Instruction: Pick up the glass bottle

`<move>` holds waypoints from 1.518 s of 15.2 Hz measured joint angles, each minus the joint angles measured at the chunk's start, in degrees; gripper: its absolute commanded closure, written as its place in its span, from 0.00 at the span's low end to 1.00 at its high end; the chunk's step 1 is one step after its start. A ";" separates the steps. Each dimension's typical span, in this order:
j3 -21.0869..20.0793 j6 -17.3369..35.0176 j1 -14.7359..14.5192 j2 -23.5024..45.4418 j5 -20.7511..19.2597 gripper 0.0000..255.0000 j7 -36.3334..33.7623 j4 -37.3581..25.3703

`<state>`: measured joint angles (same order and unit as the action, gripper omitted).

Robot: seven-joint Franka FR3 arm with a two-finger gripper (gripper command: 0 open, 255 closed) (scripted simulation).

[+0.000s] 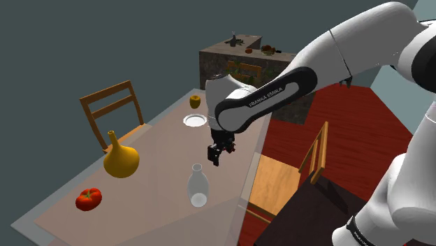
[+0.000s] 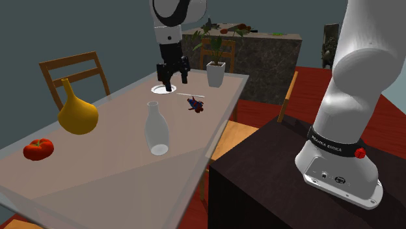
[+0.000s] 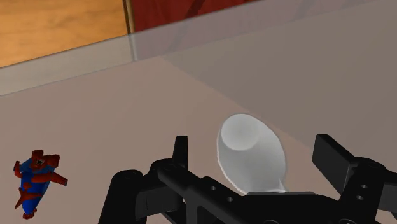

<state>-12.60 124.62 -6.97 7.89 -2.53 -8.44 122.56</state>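
The pincer [image 1: 221, 150] hangs released over the tabletop [image 1: 150, 150], fingers spread wide. The clear glass bottle [image 1: 198, 186] stands upright below it, lined up between the fingers but untouched. By my judgement, lowering, closing and lifting all remain.

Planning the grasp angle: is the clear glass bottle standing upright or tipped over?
Upright: the clear round-bodied glass bottle stands on its base on the table, neck up, apart from the open black pincer.

White Franka arm [image 1: 349, 49] with dark joints — a black band [image 1: 269, 98] lettered white, red base knob [image 2: 360, 153] — and all-black gripper [image 1: 216, 158].
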 measured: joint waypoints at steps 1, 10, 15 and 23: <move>-0.05 -0.08 -0.29 2.01 -0.62 0.00 -0.51 -2.09; 0.35 2.68 -4.64 19.83 -5.93 0.00 -5.68 -17.16; 0.80 4.98 -4.97 22.61 -6.67 0.00 -6.10 -17.59; 0.97 6.42 -5.29 24.04 -7.03 1.00 -6.47 -17.78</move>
<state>-11.63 131.03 -12.26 31.93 -9.56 -14.91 104.78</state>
